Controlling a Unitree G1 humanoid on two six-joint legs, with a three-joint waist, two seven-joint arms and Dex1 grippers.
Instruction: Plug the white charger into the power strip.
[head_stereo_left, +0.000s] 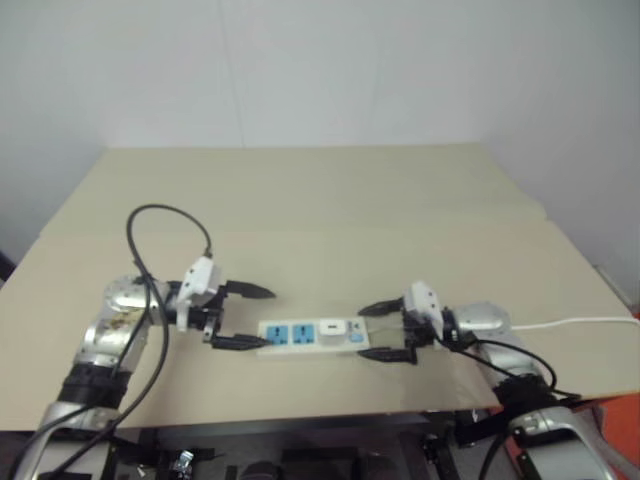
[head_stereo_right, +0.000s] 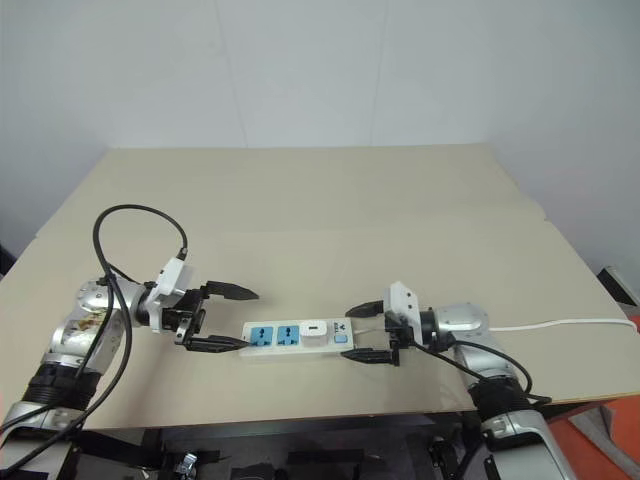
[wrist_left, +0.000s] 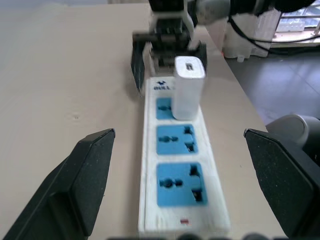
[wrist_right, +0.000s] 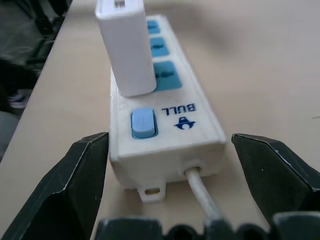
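White charger (head_stereo_right: 314, 329) stands upright in the strip (head_stereo_right: 296, 337) on a bare table (head_stereo_right: 330, 210), left gripper (head_stereo_right: 226, 318) and right gripper (head_stereo_right: 364, 331) both spread wide, holding nothing.

power strip (head_stereo_left: 312, 336): one, on the table
blue sockets: three, two free on the left, one filled on the right
white charger (head_stereo_left: 331, 328): one, upright in the right socket
blue switch (wrist_right: 143, 123): one
white cord (head_stereo_left: 585, 322): one
grippers: two, left gripper (head_stereo_left: 243, 316), right gripper (head_stereo_left: 385, 331)
table (head_stereo_left: 330, 200): one
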